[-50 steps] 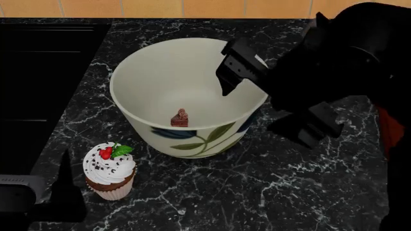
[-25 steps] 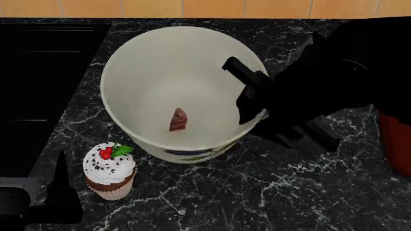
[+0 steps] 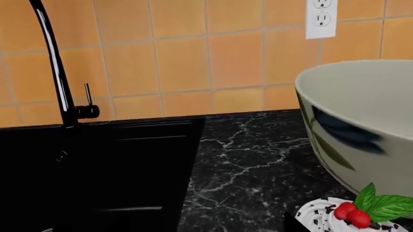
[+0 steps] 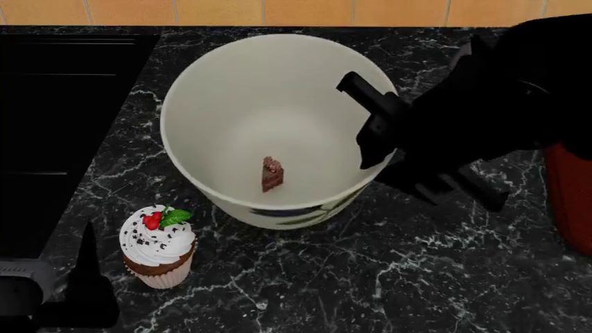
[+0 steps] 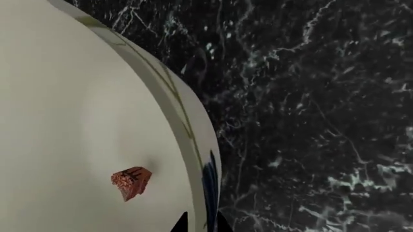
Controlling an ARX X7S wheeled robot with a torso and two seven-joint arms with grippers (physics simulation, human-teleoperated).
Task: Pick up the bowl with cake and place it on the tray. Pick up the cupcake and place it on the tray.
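The cream-white bowl [image 4: 240, 90] with blue flower and green leaves hangs above the black marble counter, tilted a little. The tiny brown cake [image 4: 271, 174] lies inside it. My right gripper [image 4: 370, 149] is shut on the bowl's right rim; in the right wrist view the fingertips [image 5: 183, 223] straddle the bowl wall [image 5: 65, 96] near the cake [image 5: 131, 182]. The cupcake [image 4: 159, 244] stands on the counter front left of the bowl. My left gripper [image 4: 88, 277] is low beside it, open and empty. The dark red tray [image 4: 569, 201] shows only at the right edge, behind my right arm.
A black sink [image 4: 55, 104] fills the left side, with a black faucet [image 3: 61, 82] at its back. An orange tiled wall [image 3: 213, 53] with an outlet [image 3: 320, 18] backs the counter. The left wrist view also shows the bowl [image 3: 368, 106] and the cupcake [image 3: 351, 217].
The bowl has risen off the counter in my right gripper and shifted slightly right. The cake has slid a little inside it. The cupcake and left arm have not moved.
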